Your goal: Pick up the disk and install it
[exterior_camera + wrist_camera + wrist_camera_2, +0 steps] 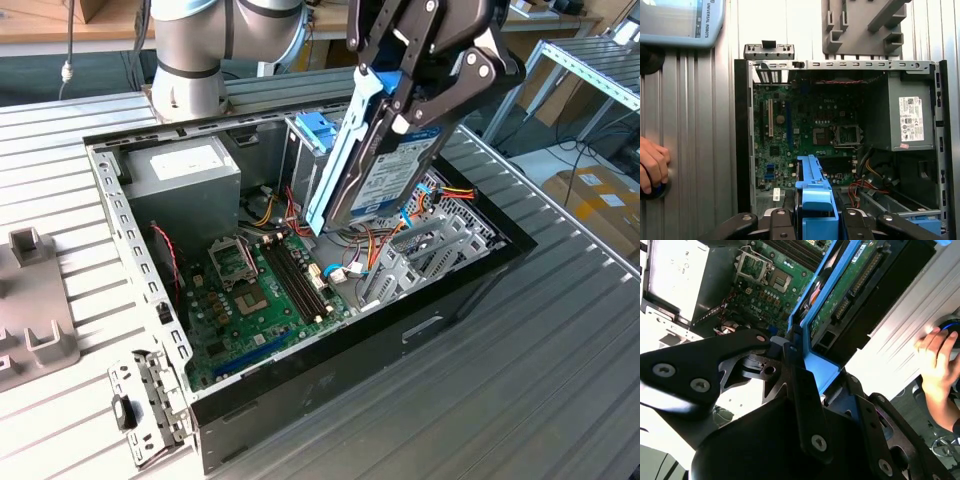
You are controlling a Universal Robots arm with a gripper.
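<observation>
Here my gripper (440, 95) clamps the disk (385, 180) across its two broad faces above the computer case (330, 372). It looks rigid, weighty, fragile.

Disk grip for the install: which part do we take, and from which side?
Going by the present hold, pinch the disk across its two broad flat faces at the upper end, coming in from above. It is thin and flat, so the faces probably give the gripper the most contact. That also leaves the lower end hanging free, tilted over the open computer case.
</observation>
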